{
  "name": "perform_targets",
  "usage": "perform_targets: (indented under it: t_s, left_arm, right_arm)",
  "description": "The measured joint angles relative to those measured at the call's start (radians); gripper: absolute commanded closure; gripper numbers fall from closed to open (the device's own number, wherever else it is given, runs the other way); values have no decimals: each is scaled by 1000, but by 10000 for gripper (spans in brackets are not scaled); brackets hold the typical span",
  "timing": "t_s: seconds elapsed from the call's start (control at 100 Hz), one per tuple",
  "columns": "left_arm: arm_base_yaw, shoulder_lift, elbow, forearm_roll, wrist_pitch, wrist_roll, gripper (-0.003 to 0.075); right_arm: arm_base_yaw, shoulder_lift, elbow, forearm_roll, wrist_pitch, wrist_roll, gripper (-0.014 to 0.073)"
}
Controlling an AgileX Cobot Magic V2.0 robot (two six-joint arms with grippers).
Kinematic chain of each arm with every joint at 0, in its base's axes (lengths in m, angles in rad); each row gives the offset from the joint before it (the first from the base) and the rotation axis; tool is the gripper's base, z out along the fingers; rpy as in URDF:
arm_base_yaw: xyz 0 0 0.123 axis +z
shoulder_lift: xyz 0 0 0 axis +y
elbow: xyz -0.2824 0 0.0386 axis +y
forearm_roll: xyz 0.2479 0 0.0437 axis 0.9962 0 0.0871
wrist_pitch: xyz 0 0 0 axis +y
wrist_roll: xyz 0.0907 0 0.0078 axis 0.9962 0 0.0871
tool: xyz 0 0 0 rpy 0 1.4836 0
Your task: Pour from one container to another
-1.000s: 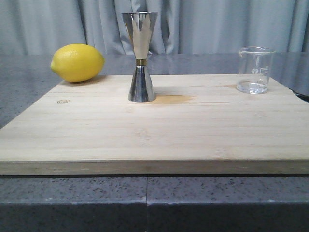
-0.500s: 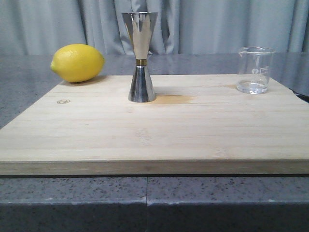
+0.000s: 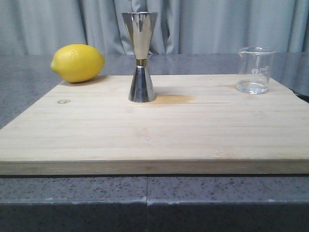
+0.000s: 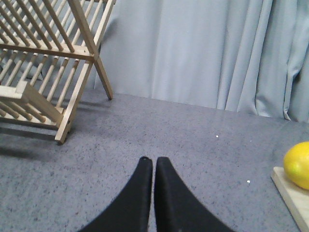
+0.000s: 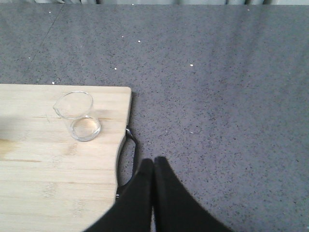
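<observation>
I see a pale bamboo cutting board (image 3: pixel 154 125) with fine straight grain lying on a speckled grey stone countertop (image 3: pixel 145 203). Near the back of the board stands a polished steel jigger (image 3: pixel 140 57), hourglass in shape, with a thin gold band at its narrow waist; it is upright. A faint amber stain (image 3: pixel 176 99) marks the wood just beside its base. At the board's far right corner sits a small clear glass beaker (image 3: pixel 255 70) with a pour lip and white printed markings, upright, well apart from the jigger. A smooth yellow lemon (image 3: pixel 77 63) rests at the board's far left corner.

My left gripper (image 4: pixel 153 162) hangs over bare countertop, its black tapered fingers pressed together, holding nothing. A slatted wooden dish rack (image 4: pixel 46 58) stands beyond it.

My right gripper (image 5: pixel 153 162) hovers off the board's right edge near a black handle (image 5: pixel 126 159), fingers likewise pressed together and empty.

Pleated grey-blue curtains (image 3: pixel 217 24) close off the back.
</observation>
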Motion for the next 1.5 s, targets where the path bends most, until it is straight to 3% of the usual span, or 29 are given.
perform_targets:
  t_s: [0.15, 0.33, 0.55, 0.66, 1.5]
  left_arm:
    - [-4, -115, 112, -1, -22, 0, 738]
    - [-65, -142, 117, -1, -33, 4, 738]
    - [-126, -142, 117, -93, -33, 226, 739]
    - [-128, -142, 117, -125, -33, 273, 739]
    - [-130, -142, 117, -123, -35, 282, 739]
  right_arm:
    - [0, 0, 0, 0, 0, 0, 659]
    - [0, 0, 2, 0, -1, 0, 659]
    - [0, 0, 2, 0, -1, 0, 659]
    - [0, 0, 2, 0, -1, 0, 659]
    - [0, 0, 2, 0, -1, 0, 659]
